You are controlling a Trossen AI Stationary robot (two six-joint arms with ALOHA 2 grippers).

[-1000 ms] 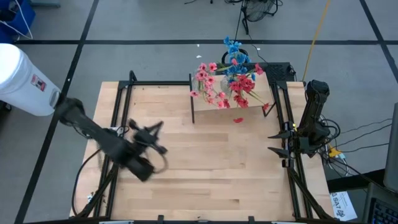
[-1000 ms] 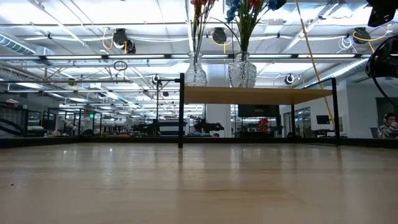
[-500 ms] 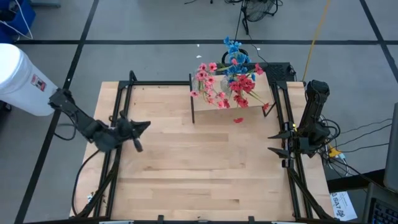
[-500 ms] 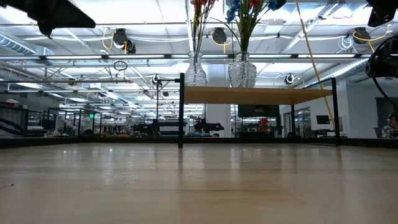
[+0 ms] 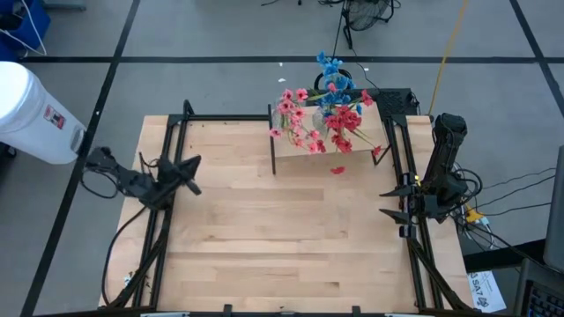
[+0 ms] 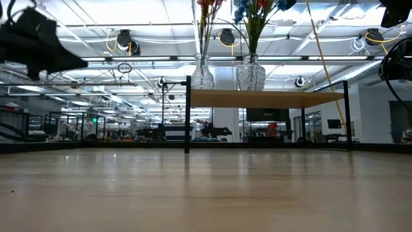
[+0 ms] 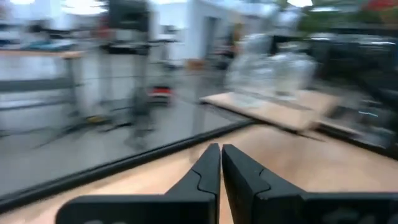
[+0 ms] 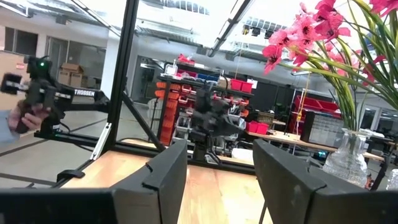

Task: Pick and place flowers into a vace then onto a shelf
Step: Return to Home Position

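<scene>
The flowers [image 5: 322,114], red, pink and blue sprays, stand in two clear glass vases [image 6: 250,73] on the shelf [image 6: 264,98], a light wood board on thin black legs at the table's far side. My left gripper [image 5: 192,165] hangs shut in the air over the table's left edge, far from the shelf; in its wrist view [image 7: 221,150] the fingertips nearly meet. My right gripper [image 5: 386,202] waits open at the table's right edge, near side of the shelf [image 8: 217,152]. Neither holds anything.
A small red blossom [image 5: 337,170] lies on the table in front of the shelf. Black frame rails [image 5: 167,150] run along the table's left and right sides. A big white cylinder [image 5: 35,110] stands off the table's left. A person's hand [image 8: 15,121] shows beyond the table.
My left arm has drawn back from over the table's near-left area toward the left edge and the far side, folding in, and its gripper has swung round. The right arm, flowers and vases have stayed put.
</scene>
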